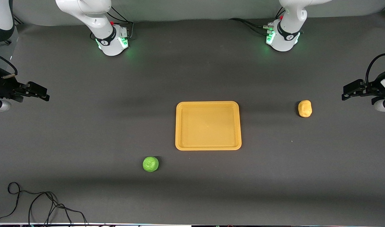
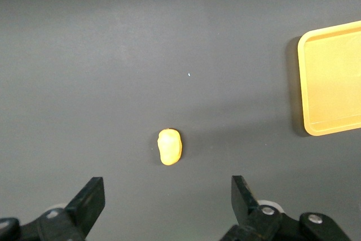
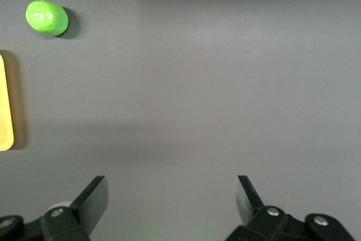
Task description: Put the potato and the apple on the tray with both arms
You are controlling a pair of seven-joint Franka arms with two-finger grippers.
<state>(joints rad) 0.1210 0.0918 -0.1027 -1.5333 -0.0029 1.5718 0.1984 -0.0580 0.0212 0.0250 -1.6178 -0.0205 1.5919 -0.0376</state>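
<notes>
The yellow-orange tray (image 1: 208, 125) lies flat and bare in the middle of the table. The potato (image 1: 305, 108), a small yellow-orange lump, lies on the table toward the left arm's end. The green apple (image 1: 150, 164) lies nearer the front camera than the tray, off its corner toward the right arm's end. My left gripper (image 1: 348, 91) hangs open and empty in the air at the left arm's end, beside the potato (image 2: 170, 147). My right gripper (image 1: 42, 94) hangs open and empty at the right arm's end; the apple (image 3: 47, 17) shows well away from it.
A black cable (image 1: 37, 205) loops on the table at the corner nearest the front camera, toward the right arm's end. The tray's edge shows in the left wrist view (image 2: 333, 80) and the right wrist view (image 3: 4, 105). The table is dark grey.
</notes>
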